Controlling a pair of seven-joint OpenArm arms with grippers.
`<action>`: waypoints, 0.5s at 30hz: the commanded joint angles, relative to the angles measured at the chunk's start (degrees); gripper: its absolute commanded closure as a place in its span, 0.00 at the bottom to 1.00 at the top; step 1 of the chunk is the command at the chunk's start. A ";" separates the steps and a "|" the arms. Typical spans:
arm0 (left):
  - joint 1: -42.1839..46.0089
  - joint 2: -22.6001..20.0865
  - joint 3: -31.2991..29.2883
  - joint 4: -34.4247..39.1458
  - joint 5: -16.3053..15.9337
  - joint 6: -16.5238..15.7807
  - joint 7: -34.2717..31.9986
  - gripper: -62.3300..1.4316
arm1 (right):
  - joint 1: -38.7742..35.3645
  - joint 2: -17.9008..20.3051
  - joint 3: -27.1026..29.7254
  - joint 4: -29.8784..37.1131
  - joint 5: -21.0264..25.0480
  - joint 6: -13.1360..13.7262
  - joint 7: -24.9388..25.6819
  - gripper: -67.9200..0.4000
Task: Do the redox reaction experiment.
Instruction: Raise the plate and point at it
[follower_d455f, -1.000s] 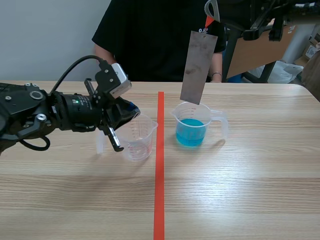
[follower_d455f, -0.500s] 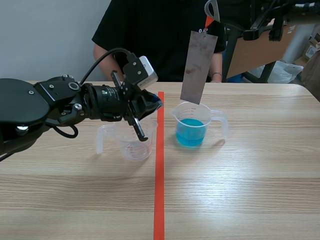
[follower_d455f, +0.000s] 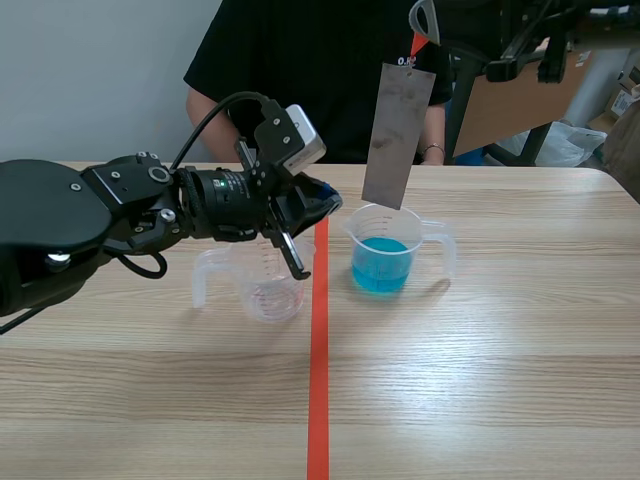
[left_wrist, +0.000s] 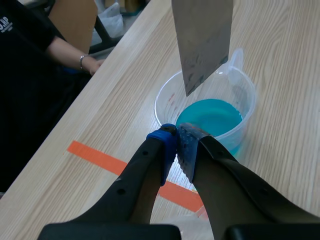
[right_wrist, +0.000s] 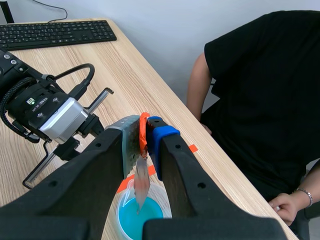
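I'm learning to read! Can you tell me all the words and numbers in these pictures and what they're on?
"AP": end of the white lettering on the person's black shirt; the rest is cut off.
Red scale marks on the empty cup and the cup of blue liquid: too small to read.
Keys on the keyboard: too small to read.
metal strip: no writing seen.

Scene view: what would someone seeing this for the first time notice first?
A grey plate hangs upright from the right gripper, high over the table's far middle. Its lower edge is just above a beaker of bright blue liquid. The left gripper, shut, is at the red line close beside that beaker, above a clear beaker.
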 joint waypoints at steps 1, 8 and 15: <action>-1.01 0.79 0.04 1.01 -0.81 0.09 -1.33 0.91 | 1.29 0.57 0.90 0.81 0.85 0.33 0.44 0.97; -1.03 1.60 0.04 1.01 -0.81 0.09 -1.27 0.91 | 1.29 0.57 0.90 0.81 0.87 0.33 0.42 0.97; -1.03 2.47 0.04 1.01 -0.81 1.49 -0.96 0.91 | 1.29 0.52 0.90 0.81 0.87 0.33 0.42 0.97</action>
